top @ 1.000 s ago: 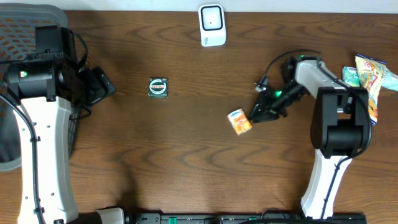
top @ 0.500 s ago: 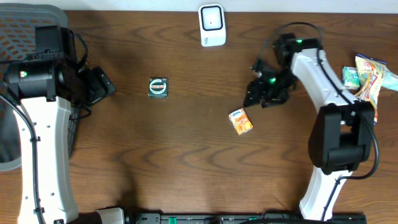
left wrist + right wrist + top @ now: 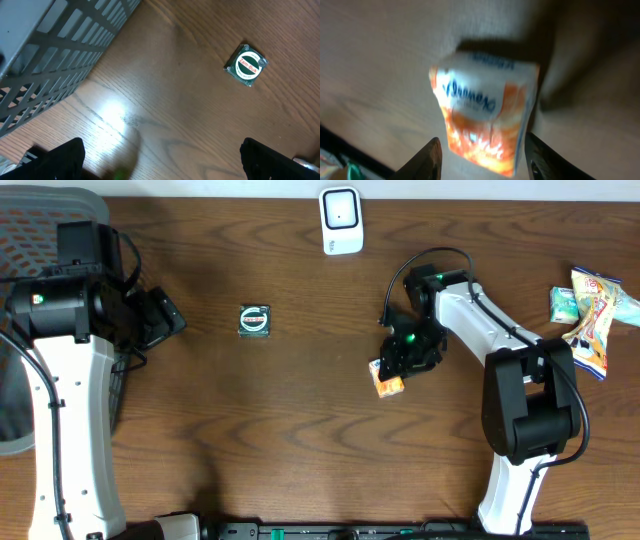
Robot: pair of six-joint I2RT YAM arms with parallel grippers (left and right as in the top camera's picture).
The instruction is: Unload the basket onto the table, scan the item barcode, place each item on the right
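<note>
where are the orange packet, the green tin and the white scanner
orange packet (image 3: 482, 120), right wrist view, middle of its printed front
green tin (image 3: 245, 65), left wrist view, centre of its round label
white scanner (image 3: 341, 220), overhead view, middle of its top face

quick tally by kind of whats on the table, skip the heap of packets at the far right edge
white scanner: 1
green tin: 1
orange packet: 1
grey mesh basket: 1
total: 4
</note>
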